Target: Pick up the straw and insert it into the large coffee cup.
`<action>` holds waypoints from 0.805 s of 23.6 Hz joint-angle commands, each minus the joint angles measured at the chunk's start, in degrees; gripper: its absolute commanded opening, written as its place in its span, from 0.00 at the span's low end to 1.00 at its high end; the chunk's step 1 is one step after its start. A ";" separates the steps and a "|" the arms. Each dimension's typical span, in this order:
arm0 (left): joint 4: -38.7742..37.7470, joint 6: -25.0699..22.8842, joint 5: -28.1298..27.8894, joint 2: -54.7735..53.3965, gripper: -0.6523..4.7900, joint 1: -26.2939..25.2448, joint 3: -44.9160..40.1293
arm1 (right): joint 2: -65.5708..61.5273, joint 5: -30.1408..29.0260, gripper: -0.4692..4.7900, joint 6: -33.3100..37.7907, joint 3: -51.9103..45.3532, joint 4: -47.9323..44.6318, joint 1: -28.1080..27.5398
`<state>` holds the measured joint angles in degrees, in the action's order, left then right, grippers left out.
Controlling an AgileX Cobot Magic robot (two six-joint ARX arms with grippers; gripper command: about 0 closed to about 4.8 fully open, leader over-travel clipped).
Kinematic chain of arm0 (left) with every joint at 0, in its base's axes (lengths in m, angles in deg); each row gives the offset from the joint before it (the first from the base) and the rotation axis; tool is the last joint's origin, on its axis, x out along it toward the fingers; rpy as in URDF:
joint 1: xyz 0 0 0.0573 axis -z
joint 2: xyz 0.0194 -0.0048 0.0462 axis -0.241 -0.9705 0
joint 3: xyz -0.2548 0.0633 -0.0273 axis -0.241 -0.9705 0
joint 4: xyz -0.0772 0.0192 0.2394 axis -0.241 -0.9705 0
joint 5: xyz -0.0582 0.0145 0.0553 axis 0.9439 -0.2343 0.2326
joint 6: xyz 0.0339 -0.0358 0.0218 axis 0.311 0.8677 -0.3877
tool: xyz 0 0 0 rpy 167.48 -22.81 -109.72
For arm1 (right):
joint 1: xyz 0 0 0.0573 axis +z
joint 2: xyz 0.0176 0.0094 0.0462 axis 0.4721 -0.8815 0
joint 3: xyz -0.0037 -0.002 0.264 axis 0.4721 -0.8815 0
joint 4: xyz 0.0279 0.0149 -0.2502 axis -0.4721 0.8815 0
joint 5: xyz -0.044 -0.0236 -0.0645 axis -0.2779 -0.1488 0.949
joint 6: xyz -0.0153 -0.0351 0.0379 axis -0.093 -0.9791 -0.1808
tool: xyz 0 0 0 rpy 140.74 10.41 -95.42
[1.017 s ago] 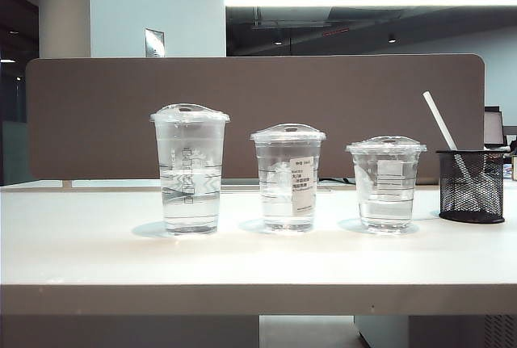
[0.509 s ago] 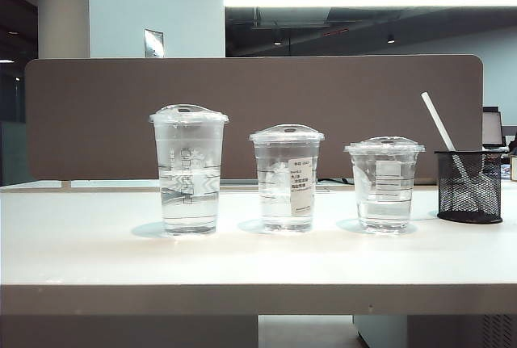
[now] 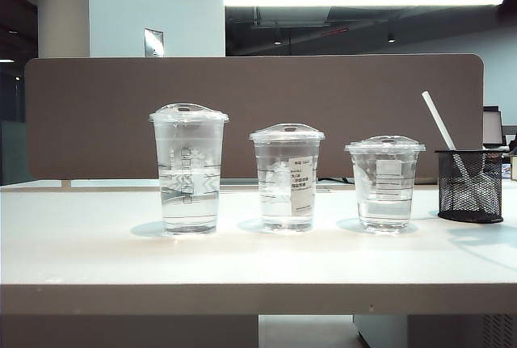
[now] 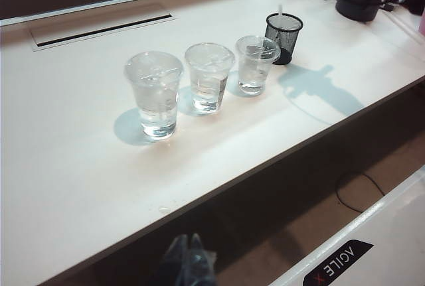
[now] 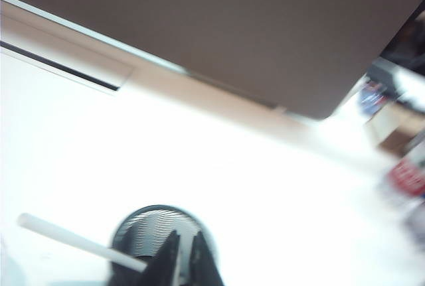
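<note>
Leaning white straw [image 3: 442,126] in mesh cup [image 3: 470,186] | right tool [image 5: 184,259] above, nearly closed, empty | left tool [image 4: 189,266] unclear

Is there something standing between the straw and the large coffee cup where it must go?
Yes. The straw leans in the black mesh holder at far right; the large coffee cup stands far left. The medium cup and the short cup stand between them.

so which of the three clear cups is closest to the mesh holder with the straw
The shortest clear cup, at the right end of the row, stands next to the black mesh holder that holds the white straw. The labelled medium cup and the tallest cup stand farther left.
</note>
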<state>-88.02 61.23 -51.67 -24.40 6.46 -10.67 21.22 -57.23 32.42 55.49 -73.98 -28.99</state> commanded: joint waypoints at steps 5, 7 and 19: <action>0.42 0.13 -0.59 -0.04 0.11 0.02 0.13 | -0.09 -4.96 0.24 7.06 -10.75 -9.05 0.55; 0.42 0.13 -0.61 -0.04 0.11 0.04 0.13 | 0.74 -6.56 0.28 7.08 -12.94 -9.73 1.57; 0.42 0.13 -0.63 -0.04 0.11 0.02 0.13 | -9.90 -11.45 0.51 3.72 -14.53 -24.22 1.99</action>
<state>-88.06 61.23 -52.29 -24.40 6.46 -10.67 12.24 -68.55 38.21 40.78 -94.94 -26.98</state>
